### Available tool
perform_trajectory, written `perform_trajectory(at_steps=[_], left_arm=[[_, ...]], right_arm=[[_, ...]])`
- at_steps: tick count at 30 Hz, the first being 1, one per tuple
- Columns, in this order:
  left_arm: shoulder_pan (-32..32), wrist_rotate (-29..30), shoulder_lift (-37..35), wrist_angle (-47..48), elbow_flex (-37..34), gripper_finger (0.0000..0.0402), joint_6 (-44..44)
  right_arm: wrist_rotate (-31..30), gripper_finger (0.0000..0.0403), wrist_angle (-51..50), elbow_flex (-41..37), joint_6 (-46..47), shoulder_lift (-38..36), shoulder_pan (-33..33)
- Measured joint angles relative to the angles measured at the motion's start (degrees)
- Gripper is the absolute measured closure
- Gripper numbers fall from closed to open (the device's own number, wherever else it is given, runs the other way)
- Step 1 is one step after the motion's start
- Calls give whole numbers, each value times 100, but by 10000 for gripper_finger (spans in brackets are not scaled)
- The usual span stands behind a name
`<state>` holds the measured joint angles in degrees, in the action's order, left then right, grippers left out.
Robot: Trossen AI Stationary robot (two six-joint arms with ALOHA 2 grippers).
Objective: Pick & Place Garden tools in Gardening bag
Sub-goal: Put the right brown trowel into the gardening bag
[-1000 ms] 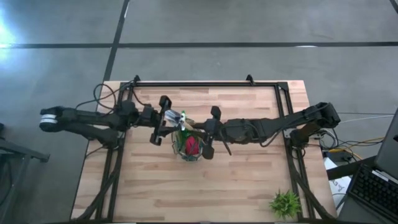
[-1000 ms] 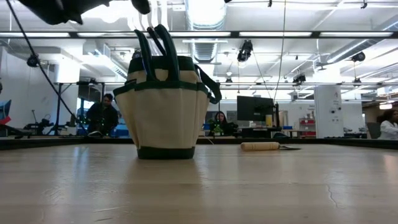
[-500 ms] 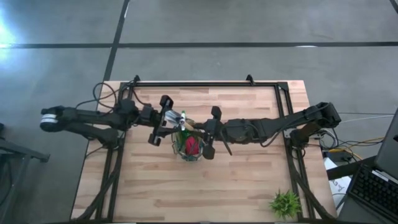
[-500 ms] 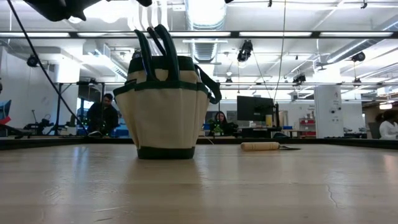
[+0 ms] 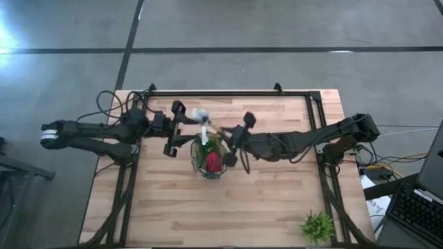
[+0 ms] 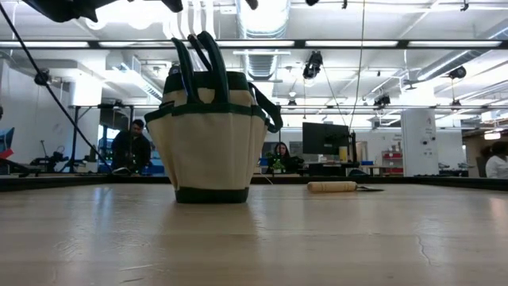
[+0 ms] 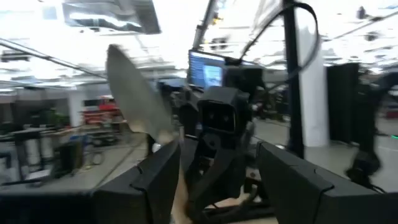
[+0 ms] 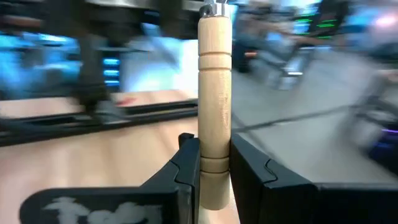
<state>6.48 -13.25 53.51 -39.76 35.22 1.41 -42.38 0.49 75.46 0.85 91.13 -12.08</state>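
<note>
The olive-tan gardening bag point(image 5: 210, 160) stands upright on its base at the table's middle, and it also shows in the low view point(image 6: 210, 135). A red-and-black piece point(image 5: 214, 161) and a green tool point(image 5: 203, 146) are inside it. My right gripper point(image 5: 233, 143), just right of the bag and above it, is shut on the wooden-handled pale trowel point(image 5: 208, 124). The trowel's blade point(image 7: 134, 93) is raised over the bag's far side. My left gripper point(image 5: 173, 128) is open and empty, left of the bag. Another wooden-handled tool point(image 6: 333, 187) lies on the table. My right gripper pinches the trowel's wooden handle point(image 8: 214, 134) between its two fingers point(image 8: 189, 158), near the handle's free end. The handle runs forward along the fingers, away from the wrist. The trowel is lifted clear, and its blade point(image 5: 201, 115) points toward the table's far left, above the bag.
A small green leafy plant point(image 5: 317, 226) stands at the table's near right corner. A dark frame point(image 5: 228, 93) runs along the table's far edge and sides. Bare wood lies between the bag and the table's near edge. People sit in the room behind the table.
My right gripper has shifted and turned, and the trowel's blade has swung up from the bag's mouth toward the table's far left. My left gripper has barely moved, still open. The bag has stayed in place.
</note>
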Motion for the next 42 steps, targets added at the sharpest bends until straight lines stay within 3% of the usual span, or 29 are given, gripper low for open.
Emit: perform_trajectory(at_steps=[6,15,21,31,36,42], left_arm=[[22,818,54,7,70,185,135],[197,1568,281,6,382,185,169],[267,1706,305,26,409,185,197],[280,942,481,4,606,185,-271],[280,826,550,-19,803,186,-418],[282,839,771,-15,987,213,-717]], right_arm=[[-1344,355,116,4,-301,213,-17],[-2125,355,1002,51,-1423,760,-151],[-2211,355,1108,87,-1536,568,-223],[-1887,355,1062,83,-1456,573,-211],[-1890,355,1036,75,-1409,573,-201],[-1887,355,1040,74,-1391,573,-194]])
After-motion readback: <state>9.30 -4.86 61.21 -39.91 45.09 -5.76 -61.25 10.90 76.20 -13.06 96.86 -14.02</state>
